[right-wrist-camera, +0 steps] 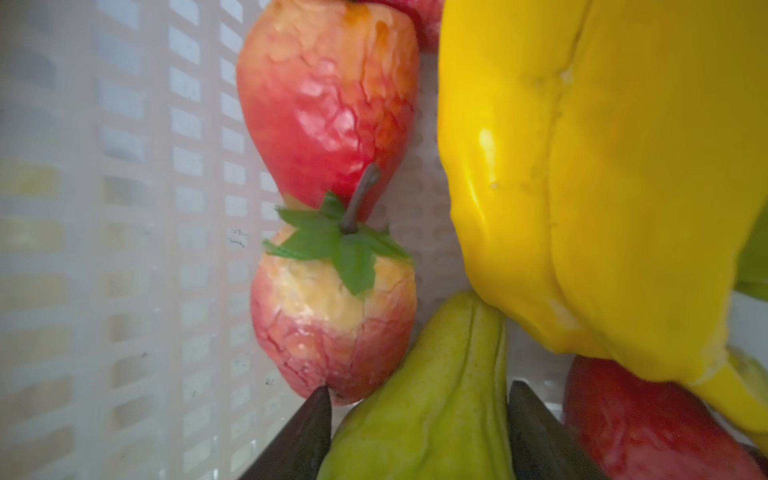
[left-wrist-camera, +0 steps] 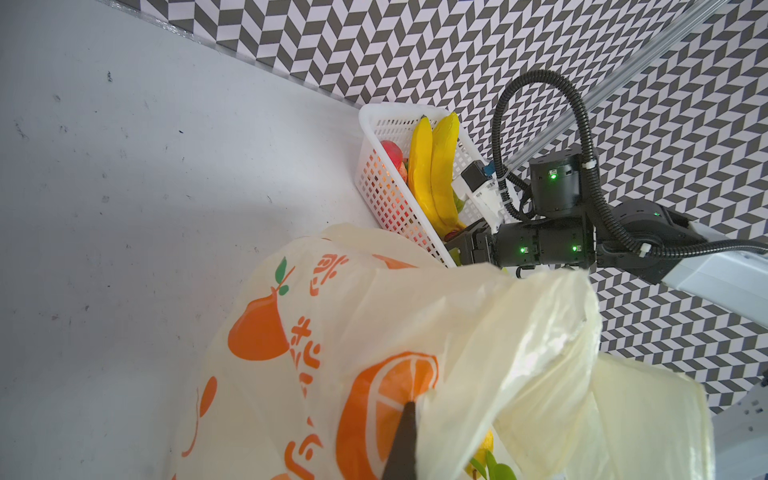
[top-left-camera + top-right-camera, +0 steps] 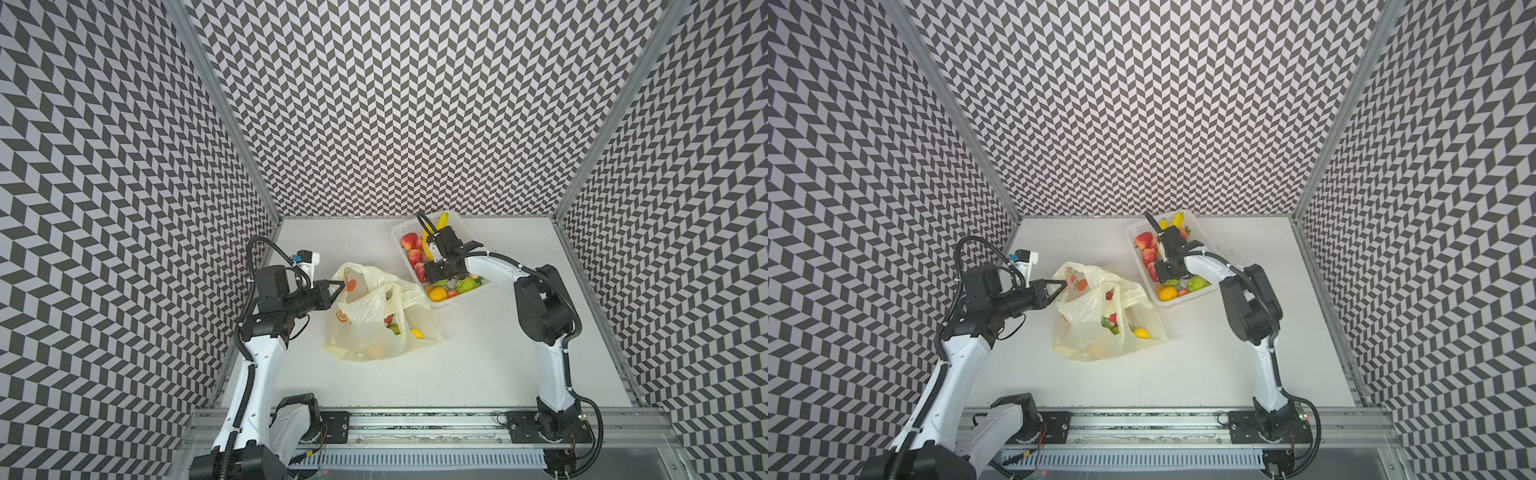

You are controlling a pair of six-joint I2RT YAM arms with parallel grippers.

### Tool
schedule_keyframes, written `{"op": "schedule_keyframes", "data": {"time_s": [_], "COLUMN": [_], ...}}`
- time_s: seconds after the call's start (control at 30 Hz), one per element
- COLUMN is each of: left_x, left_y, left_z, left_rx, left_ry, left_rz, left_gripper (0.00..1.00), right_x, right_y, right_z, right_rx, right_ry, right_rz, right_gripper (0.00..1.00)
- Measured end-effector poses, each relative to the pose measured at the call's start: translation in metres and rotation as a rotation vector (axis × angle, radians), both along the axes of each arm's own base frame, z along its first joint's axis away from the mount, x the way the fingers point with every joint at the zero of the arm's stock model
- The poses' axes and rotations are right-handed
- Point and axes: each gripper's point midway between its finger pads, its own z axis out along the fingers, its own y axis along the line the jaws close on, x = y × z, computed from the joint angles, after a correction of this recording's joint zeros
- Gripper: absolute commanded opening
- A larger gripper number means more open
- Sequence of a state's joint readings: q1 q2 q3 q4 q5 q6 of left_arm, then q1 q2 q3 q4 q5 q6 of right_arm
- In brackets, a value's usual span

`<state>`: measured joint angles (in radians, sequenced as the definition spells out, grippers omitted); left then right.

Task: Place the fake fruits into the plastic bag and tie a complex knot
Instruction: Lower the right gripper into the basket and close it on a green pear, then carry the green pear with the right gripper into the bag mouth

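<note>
The pale-yellow plastic bag (image 3: pixel 374 316) (image 3: pixel 1096 316) (image 2: pixel 353 332) lies open mid-table. Inside it I see a lemon (image 3: pixel 416 333) and red and green fruits. My left gripper (image 3: pixel 343 284) (image 3: pixel 1065 284) (image 2: pixel 409 409) is shut on the bag's rim, holding it up. My right gripper (image 3: pixel 440 276) (image 3: pixel 1173 272) (image 1: pixel 419 386) reaches down into the white basket (image 3: pixel 457 301) (image 2: pixel 374 178). Its fingers press both sides of a green pear (image 1: pixel 424 415). Strawberries (image 1: pixel 328 104) and yellow bananas (image 1: pixel 602 166) (image 2: pixel 432 174) lie beside the pear. No knot shows.
The basket stands at the back right, close to the bag, and also holds an orange (image 3: pixel 437 294) and more strawberries (image 3: pixel 409 241). Patterned walls enclose the table on three sides. The arm bases sit on a rail (image 3: pixel 415 428) along the front edge.
</note>
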<state>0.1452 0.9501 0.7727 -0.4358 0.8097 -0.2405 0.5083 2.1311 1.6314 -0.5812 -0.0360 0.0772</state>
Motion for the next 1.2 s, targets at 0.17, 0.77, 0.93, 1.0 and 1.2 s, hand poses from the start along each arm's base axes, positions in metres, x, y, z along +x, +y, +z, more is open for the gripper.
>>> {"op": "schedule_keyframes", "data": {"time_s": [0.17,0.77,0.93,1.0,1.2], "left_x": [0.0,-0.004,-0.004,-0.004,0.0], "left_y": [0.0,-0.009,-0.014,-0.017,-0.019], "left_z": [0.0,0.007,0.011,0.013,0.012], "left_rx": [-0.002,-0.053,-0.081,-0.091,-0.099], "left_ry": [0.0,-0.002,-0.013,-0.015,-0.013], "left_rz": [-0.003,-0.048,-0.069,-0.078,-0.081], "left_gripper": [0.0,0.0,0.0,0.0,0.0], "right_x": [-0.003,-0.037,-0.06,-0.071,-0.117], "right_y": [-0.001,-0.026,-0.031,-0.029,-0.022], "right_z": [0.001,0.13,0.16,0.168,0.179], "right_rx": [0.005,0.208,0.3,0.345,0.486], "right_ry": [-0.005,-0.228,-0.28,-0.279,-0.246], "right_rz": [-0.001,-0.045,-0.044,-0.029,0.03], "right_gripper": [0.54,0.5,0.5,0.49,0.49]}}
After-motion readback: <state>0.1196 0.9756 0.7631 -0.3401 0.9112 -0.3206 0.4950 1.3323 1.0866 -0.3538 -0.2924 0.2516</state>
